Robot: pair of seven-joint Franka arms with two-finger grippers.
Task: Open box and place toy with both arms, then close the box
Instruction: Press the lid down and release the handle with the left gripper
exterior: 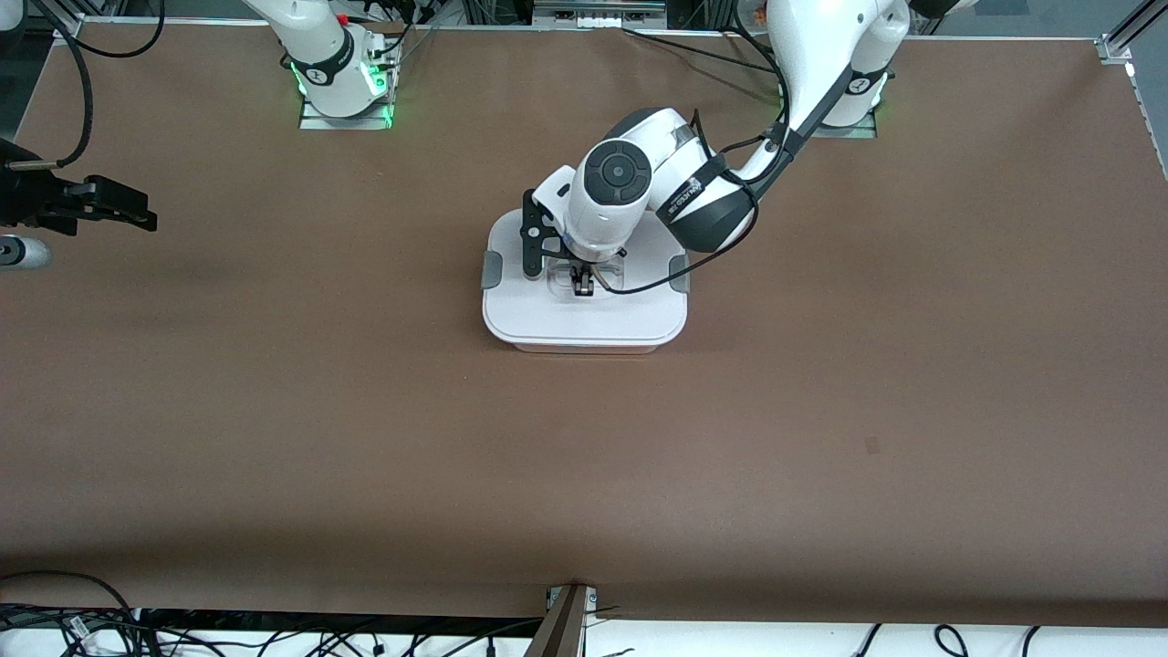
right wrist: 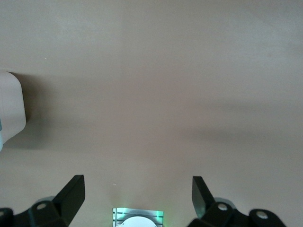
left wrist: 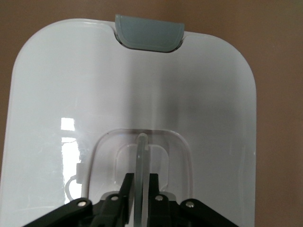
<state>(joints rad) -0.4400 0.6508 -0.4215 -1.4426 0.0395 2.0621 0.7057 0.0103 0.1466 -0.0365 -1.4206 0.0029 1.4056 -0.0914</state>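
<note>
Brown table [exterior: 821, 411], box [exterior: 584, 315] mid-table, nearer the edge with the bases, white lid [left wrist: 61, 109] on. Left gripper [left wrist: 138, 187] directly over it, pinched onto clear handle [left wrist: 141, 156]. Right gripper [right wrist: 137, 189] wide apart, holding nothing, waiting over right arm's end.

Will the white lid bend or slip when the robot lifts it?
Probably not bend: the lid looks like flat, hard plastic. It looks shiny, so maybe slippery, but the left gripper pinches its thin clear handle, which should hold. The grey clips might resist.
</note>
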